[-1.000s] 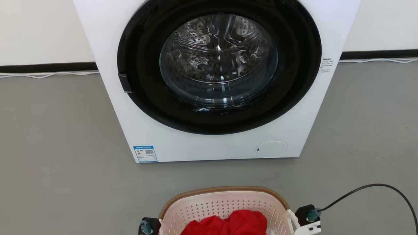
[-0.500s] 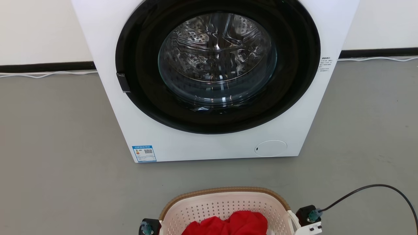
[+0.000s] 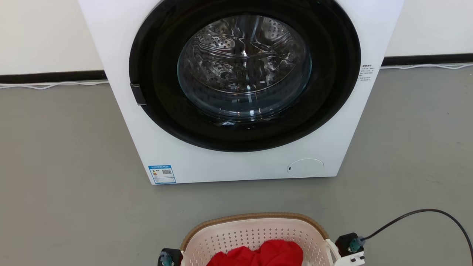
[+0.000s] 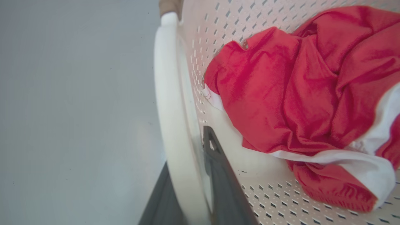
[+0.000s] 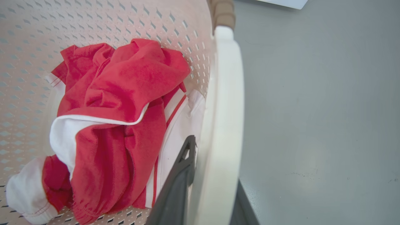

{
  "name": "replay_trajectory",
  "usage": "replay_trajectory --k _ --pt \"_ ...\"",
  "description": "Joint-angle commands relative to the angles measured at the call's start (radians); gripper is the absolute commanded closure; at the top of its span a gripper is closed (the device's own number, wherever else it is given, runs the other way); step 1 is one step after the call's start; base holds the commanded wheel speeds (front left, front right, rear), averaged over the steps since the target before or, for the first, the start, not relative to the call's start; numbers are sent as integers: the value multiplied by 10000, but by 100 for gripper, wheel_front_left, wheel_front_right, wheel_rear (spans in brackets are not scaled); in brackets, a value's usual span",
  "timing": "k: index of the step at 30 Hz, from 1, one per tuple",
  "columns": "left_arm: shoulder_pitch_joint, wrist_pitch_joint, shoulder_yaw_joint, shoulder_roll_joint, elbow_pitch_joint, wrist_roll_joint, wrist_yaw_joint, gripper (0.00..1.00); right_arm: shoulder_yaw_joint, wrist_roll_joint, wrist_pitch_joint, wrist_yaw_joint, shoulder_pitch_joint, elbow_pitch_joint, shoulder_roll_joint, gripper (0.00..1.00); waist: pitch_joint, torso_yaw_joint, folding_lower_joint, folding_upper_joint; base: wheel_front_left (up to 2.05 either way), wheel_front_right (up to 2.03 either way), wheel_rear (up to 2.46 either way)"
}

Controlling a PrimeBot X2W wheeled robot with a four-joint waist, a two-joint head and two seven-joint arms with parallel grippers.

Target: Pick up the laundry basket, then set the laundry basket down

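Laundry basket held by both side handles: left gripper and right gripper clamped, fingers straddling each loop.

A white front-loading washer stands on a grey floor against a pale wall. Its round door is black-rimmed and shut, with a shiny steel drum behind the glass. A blue label sits low on the left of its front and a round cover low on the right. A black baseboard and a thin white cable run along the wall. Nearer, a crumpled red garment with white trim lies bunched.
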Motion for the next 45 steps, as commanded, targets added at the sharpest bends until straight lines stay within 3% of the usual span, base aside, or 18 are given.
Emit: replay_trajectory --k 1,37,45 --pt "-419 -187 58 45 -116 -26 46 100 288 -20 -155 223 -174 -148 254 100 13 -3 0 -1 0 0 0" --pt "-560 -301 -490 45 112 -518 23 100 399 125 -243 223 -295 -17 254 100 191 -166 0 -1 0 0 0" --pt "-1103 -442 -518 45 72 -586 60 100 408 -21 -629 223 -784 -171 254 100 934 -142 0 -1 0 0 0"
